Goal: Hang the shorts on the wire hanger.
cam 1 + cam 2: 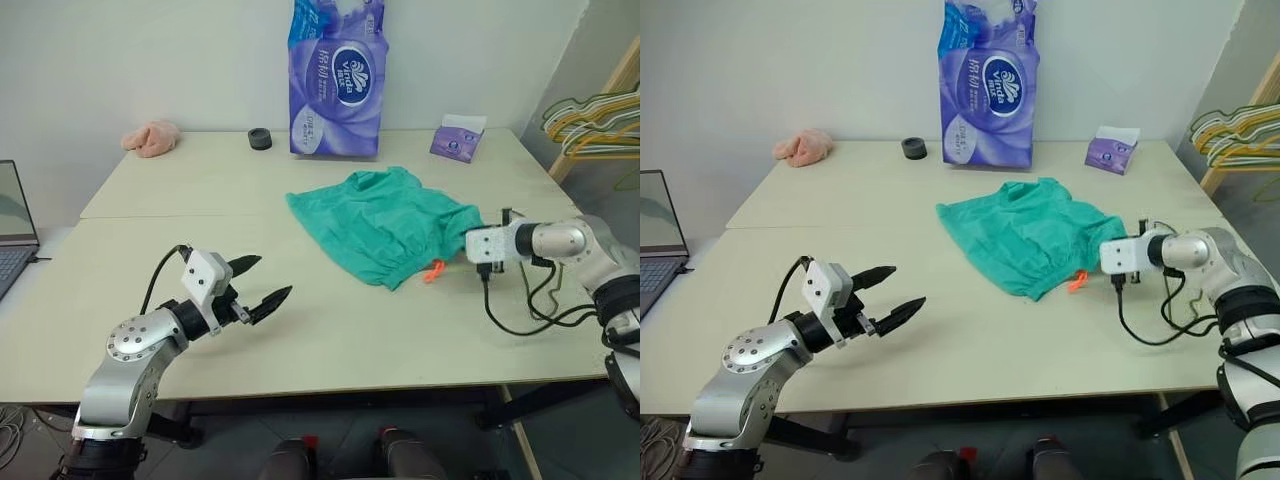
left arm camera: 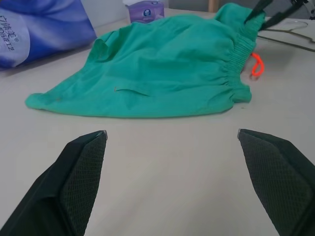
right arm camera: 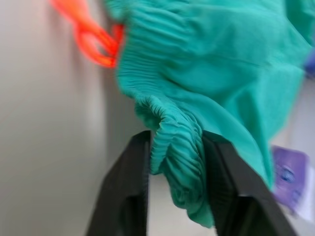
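Note:
The teal-green shorts [image 1: 385, 222] lie spread right of the table's middle, their gathered waistband toward the right and an orange drawstring tip [image 1: 433, 270] beside it. My right gripper [image 3: 174, 142] is opening around a fold of the waistband, which fills the gap between its two black fingers; the waistband's right end is lifted a little. A thin wire hanger [image 2: 289, 43] lies on the table just beyond the waistband, close to the right gripper. My left gripper [image 1: 262, 281] hovers open over the front left of the table, well short of the shorts, with nothing between its fingers [image 2: 81, 167].
At the back stand a big purple tissue pack [image 1: 337, 75], a small purple tissue box [image 1: 458, 138], a black roll [image 1: 260, 139] and a pink fluffy cloth [image 1: 151, 138]. A laptop [image 1: 12, 235] sits at far left. Bunched hangers [image 1: 595, 120] hang off the right. A black cable [image 1: 520, 315] loops under my right wrist.

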Tool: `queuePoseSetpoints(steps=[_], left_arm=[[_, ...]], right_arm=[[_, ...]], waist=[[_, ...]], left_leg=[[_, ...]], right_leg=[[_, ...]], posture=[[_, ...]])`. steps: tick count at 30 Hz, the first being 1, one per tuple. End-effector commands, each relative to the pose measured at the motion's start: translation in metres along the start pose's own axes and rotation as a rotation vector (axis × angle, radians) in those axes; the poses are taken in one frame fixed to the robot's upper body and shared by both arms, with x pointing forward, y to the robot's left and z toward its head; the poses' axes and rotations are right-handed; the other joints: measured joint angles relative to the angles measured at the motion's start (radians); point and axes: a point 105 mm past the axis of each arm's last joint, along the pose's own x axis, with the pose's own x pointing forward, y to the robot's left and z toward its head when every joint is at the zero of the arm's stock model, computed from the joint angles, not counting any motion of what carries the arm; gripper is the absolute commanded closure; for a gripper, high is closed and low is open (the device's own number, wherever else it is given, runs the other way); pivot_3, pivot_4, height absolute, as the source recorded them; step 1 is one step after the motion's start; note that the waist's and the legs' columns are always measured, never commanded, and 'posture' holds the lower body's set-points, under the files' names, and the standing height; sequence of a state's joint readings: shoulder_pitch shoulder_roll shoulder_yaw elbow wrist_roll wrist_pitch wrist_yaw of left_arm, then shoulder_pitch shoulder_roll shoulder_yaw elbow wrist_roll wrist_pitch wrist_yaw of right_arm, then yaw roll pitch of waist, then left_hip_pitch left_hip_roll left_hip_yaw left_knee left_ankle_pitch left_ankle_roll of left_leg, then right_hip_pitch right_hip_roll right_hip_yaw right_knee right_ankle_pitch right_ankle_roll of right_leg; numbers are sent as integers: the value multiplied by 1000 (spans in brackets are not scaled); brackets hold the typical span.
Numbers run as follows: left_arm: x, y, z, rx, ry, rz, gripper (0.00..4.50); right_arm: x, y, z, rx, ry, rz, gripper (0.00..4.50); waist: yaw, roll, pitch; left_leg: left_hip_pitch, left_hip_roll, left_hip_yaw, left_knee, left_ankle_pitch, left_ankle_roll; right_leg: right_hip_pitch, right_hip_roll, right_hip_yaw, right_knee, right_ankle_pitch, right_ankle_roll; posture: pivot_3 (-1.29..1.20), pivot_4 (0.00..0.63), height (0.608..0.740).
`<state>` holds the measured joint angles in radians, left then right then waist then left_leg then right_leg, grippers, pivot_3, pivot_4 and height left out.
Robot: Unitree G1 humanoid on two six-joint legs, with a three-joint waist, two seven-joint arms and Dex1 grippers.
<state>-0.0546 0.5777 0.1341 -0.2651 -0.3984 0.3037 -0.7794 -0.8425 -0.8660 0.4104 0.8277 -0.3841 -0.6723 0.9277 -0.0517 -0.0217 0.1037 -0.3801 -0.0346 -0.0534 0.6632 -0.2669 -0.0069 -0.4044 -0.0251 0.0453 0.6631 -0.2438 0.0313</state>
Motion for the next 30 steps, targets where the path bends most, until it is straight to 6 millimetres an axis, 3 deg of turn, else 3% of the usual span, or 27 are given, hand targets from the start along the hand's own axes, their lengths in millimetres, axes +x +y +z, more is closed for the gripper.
queuePoseSetpoints(steps=[1, 5, 8, 12, 18, 27, 30], left_arm=[[1, 2, 11, 32, -22, -18, 0], [-2, 9, 8, 30, -8, -8, 0], [-9, 19, 3, 19, 16, 8, 0], [-19, 28, -3, 14, 66, -6, 0], [-20, 31, 1, 33, 88, -36, 0], [-13, 26, 10, 56, 76, -55, 0], [-11, 23, 12, 60, 71, -63, 0]], right_arm=[[-14, -7, 17, -40, -85, 4, 1498], [-23, -9, 51, 163, -282, -10, 46], [-25, -11, 96, 313, -482, -35, 13], [4, 7, 129, 386, -510, -73, 13], [48, 6, 145, 526, -410, -200, 13], [89, 14, 137, 624, -259, -174, 13], [98, 14, 133, 684, -219, -146, 873]], waist=[[-7, 0, 0], [-10, 1, 0], [-13, 2, -1], [-12, 2, -2], [0, 2, -2], [-7, 2, -3], [-12, 1, -3]], left_leg=[[0, 0, 0, 0, 0, 0], [0, 3, -1, 0, 0, 0], [0, 6, -2, 0, 0, 0], [0, 8, -4, 0, -1, -1], [0, 7, -2, 1, -1, -2], [0, 7, -2, 0, -1, -2], [1, 8, -3, 0, -1, -2]], right_leg=[[0, 0, 0, 0, 0, 0], [0, 1, -1, 0, 1, -1], [0, 2, 0, 1, 1, -2], [0, 5, -2, 1, 1, -2], [-2, 5, -3, 1, 2, -3], [-1, 5, -3, 1, 2, -3], [-1, 6, -3, 1, 2, -3]], posture=[[-78, 55, 740], [-82, 56, 740], [-87, 56, 740], [-91, 55, 740], [-91, 55, 740], [-86, 60, 740], [-86, 62, 740]])
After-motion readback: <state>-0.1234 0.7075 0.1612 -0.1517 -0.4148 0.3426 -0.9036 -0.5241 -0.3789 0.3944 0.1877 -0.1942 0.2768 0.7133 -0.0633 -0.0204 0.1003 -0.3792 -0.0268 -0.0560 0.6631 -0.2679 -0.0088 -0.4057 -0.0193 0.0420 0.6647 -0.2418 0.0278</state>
